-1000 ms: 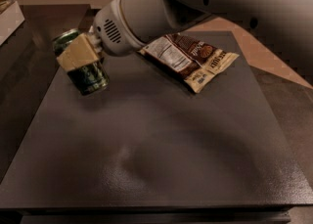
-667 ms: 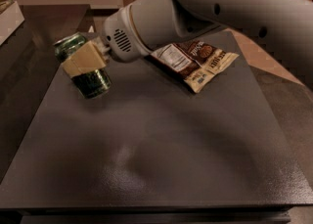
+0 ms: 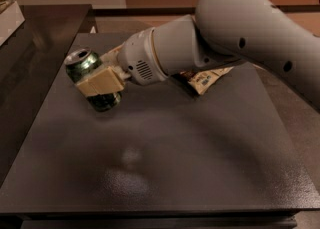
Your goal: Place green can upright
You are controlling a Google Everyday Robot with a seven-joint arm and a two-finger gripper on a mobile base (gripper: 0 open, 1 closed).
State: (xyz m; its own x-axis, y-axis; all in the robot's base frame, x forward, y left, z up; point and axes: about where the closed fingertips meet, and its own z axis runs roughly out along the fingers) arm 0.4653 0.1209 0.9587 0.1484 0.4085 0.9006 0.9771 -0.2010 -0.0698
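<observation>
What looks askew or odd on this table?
The can leans, top tipped toward the back left, not upright. The gripper, at the table's back left, has its jaws shut on it. A wrapper lies partly hidden behind the arm. Nothing spilled.

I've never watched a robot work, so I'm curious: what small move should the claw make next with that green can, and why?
Probably rotate the wrist until the green can stands straight. The claw is shut on its middle, over the left side of the dark table, and it leans with the pull-tab end up-left; released now, it would likely topple.
</observation>
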